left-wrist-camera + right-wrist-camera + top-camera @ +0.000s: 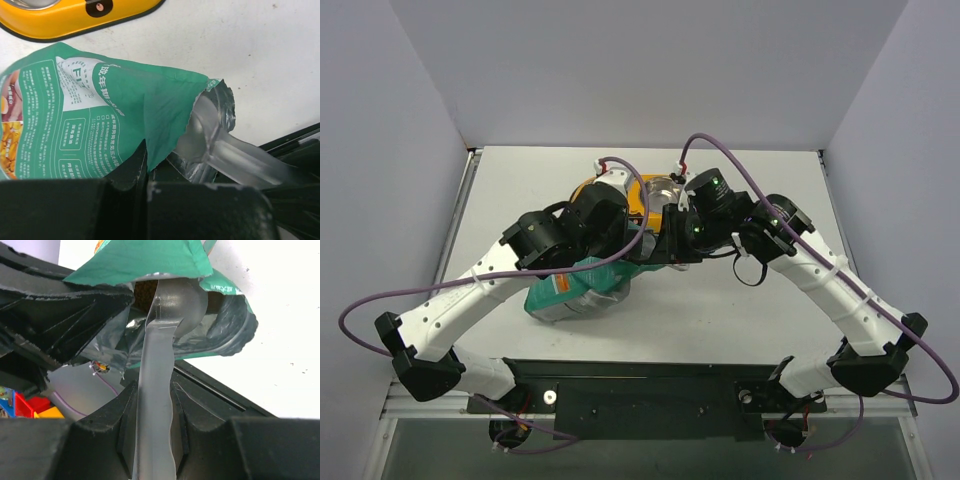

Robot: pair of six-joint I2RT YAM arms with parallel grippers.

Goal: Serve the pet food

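At the torn mouth of the bag (100, 115), near the yellow feeder (60, 20), the left gripper (146, 167) pinches the lip tight to hold it open while the right gripper (152, 405), clamped on the handle of the clear scoop (180, 300), reaches the scoop's bowl to the pet food (144, 296) inside.

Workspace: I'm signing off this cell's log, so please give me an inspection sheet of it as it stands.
Surface: white table, no spills seen.
Job's things: teal bag is held up by the left gripper with its torn mouth open; brown pet food shows inside; clear scoop has its bowl in the mouth; yellow feeder sits beyond the bag.
Clutter: nothing seen.
Grippers: left gripper shut on the bag's lip; right gripper shut on the scoop's handle.
Cables: purple cables loop off both arms.
Surroundings: white walls; red, blue and yellow items at the right wrist view's edge, unidentifiable.
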